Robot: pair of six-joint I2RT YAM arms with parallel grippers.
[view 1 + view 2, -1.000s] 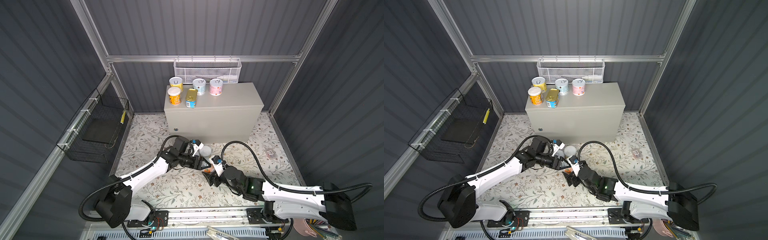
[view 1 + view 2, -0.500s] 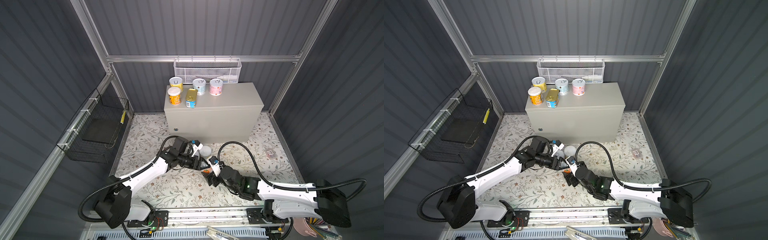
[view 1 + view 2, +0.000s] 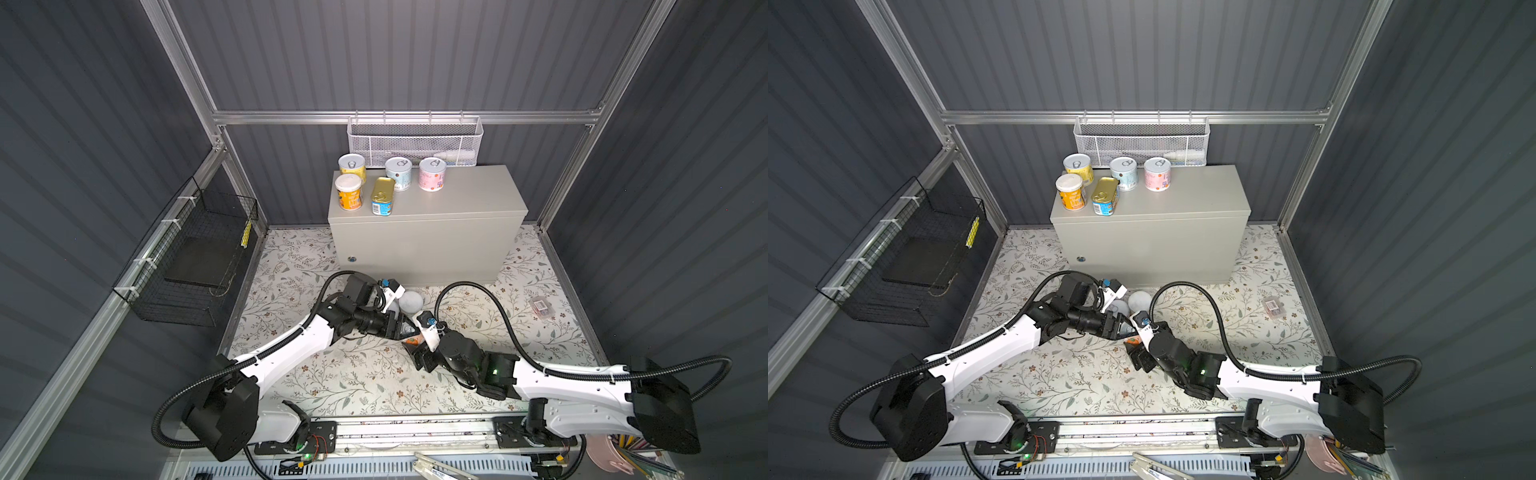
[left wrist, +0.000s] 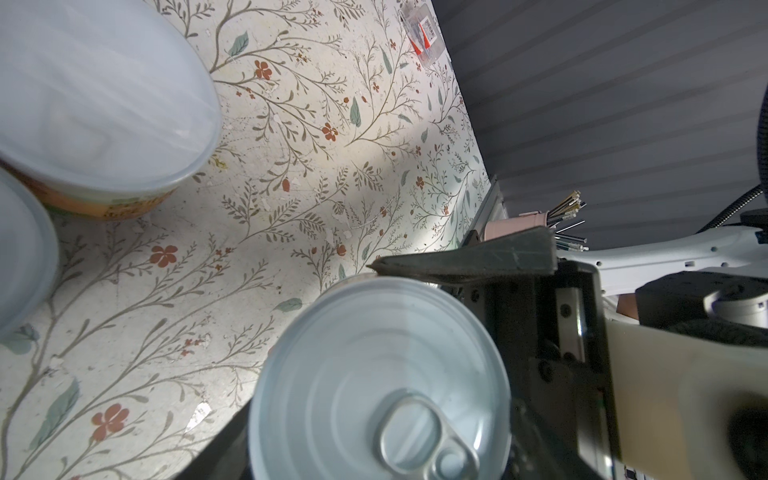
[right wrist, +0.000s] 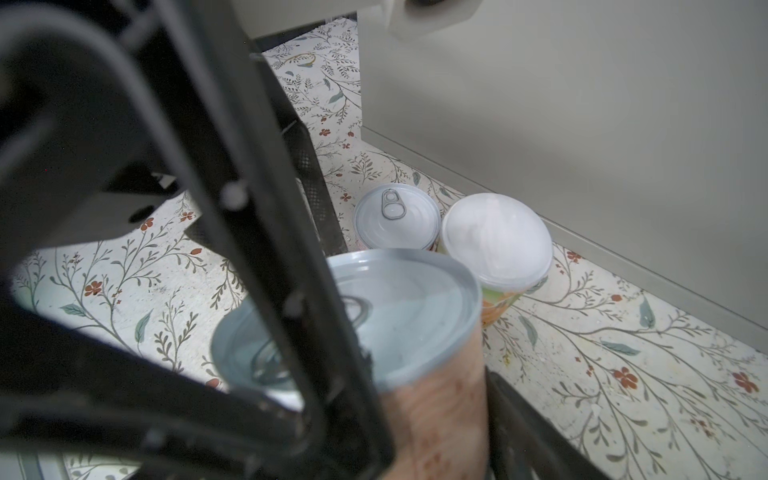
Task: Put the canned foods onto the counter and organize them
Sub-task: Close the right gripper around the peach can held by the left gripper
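An orange-pink can with a silver pull-tab lid is held up off the floor between both grippers. My left gripper is shut on it. My right gripper reaches in from the other side with a finger against the can's wall; whether it grips is hidden. Two more cans stand behind, one with a white lid and one with a silver lid. On the counter stand several cans: yellow, orange, blue, pink and a gold tin.
A white mesh basket hangs behind the counter. A black wire basket hangs on the left wall. A small clear packet lies on the floral floor at the right. A pink cup of pencils stands at the front right.
My right gripper has slid in toward the can held by the left gripper, and its jaws have narrowed around it. The left arm has stayed put.
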